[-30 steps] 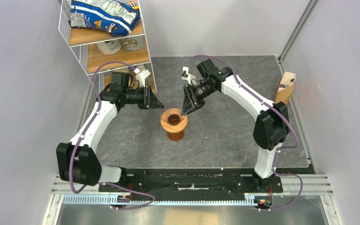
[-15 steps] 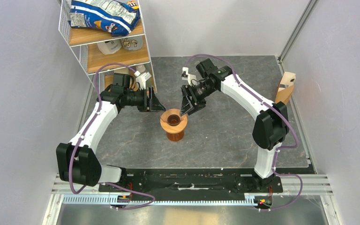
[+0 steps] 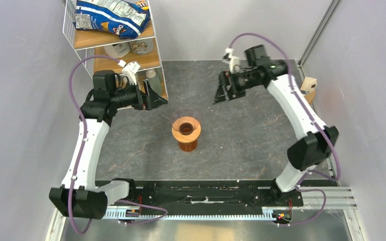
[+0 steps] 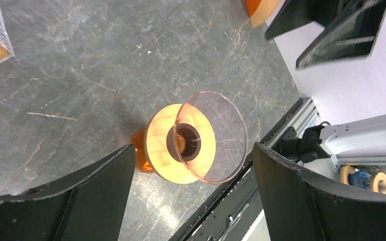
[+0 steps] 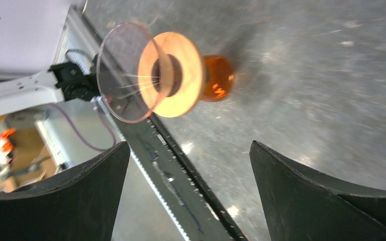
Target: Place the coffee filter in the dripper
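Observation:
The dripper (image 3: 186,128), a light-wood ring with a dark centre hole, sits on an amber glass vessel (image 3: 187,145) mid-table. A clear, see-through cone (image 4: 216,135) rests in the ring (image 4: 156,150); ring and table show through it (image 5: 125,70). Tan-brown coffee filter paper (image 4: 259,7) stands in the pale wooden stand (image 3: 310,84) by the right wall. My left gripper (image 3: 156,98) hangs open, raised, left of and behind the dripper (image 5: 178,75), empty (image 4: 193,146). My right gripper (image 3: 221,94) is open and empty too (image 5: 189,143), raised behind and right of it.
A white wire shelf (image 3: 88,55) at the back left carries a chip bag (image 3: 113,17) and jugs, close to my left wrist. The black base rail (image 3: 196,193) runs along the near edge. Walls close in left and right.
Both grippers were narrow and close beside the dripper's rim; they have opened wide and drawn up and away, the left toward the shelf, the right toward the back right.

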You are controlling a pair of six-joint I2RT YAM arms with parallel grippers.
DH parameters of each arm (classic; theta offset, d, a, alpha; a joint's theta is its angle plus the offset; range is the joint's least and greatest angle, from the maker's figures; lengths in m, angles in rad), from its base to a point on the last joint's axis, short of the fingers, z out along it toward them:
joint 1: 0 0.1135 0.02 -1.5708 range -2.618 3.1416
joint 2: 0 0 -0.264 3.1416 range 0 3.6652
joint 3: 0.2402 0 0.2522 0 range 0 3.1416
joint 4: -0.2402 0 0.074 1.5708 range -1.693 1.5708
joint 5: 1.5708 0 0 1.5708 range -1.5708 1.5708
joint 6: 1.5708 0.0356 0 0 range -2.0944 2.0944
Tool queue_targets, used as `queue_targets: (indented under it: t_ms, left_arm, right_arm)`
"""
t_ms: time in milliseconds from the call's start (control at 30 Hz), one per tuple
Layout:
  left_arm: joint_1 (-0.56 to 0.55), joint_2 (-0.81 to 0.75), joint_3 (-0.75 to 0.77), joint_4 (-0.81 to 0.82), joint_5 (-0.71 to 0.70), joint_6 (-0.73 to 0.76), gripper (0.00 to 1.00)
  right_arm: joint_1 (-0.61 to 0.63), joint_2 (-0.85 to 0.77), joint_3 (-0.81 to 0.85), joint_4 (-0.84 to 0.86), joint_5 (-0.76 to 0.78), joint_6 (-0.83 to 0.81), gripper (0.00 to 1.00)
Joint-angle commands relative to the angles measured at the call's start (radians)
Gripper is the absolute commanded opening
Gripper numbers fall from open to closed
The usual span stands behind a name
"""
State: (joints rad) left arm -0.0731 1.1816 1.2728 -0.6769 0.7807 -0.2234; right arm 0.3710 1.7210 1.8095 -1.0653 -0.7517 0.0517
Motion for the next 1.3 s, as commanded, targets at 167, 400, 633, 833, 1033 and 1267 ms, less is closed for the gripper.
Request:
queue_targets:
  t_ms: [167, 400, 633, 833, 1033, 1267]
  left_arm:
    - [0.006, -0.199, -0.107, 0.094, -0.038, 0.003, 0.93]
    - [0.006, -0.205, -0.151, 0.172, 0.024, -0.078, 0.93]
    - [0.005, -0.179, -0.153, 0.159, 0.053, -0.082, 0.93]
    - [0.005, -0.167, -0.151, 0.127, 0.052, -0.068, 0.93]
    - [0.004, -0.146, -0.135, 0.12, 0.055, -0.076, 0.93]
    - [0.004, -0.126, -0.119, 0.12, 0.054, -0.086, 0.93]
  right_arm:
    - [-0.329, -0.337, -0.201, 0.024, 0.252, -0.129, 0.91]
    - [-0.666, -0.414, -0.407, 0.136, 0.374, -0.181, 0.7]
    - [-0.869, -0.352, -0.551, 0.347, 0.457, -0.186, 0.58]
    - [-0.914, -0.297, -0.68, 0.593, 0.536, -0.169, 0.53]
    - [-0.922, -0.217, -0.713, 0.732, 0.534, -0.161, 0.5]
    - [-0.923, -0.102, -0.673, 0.797, 0.544, -0.162, 0.51]
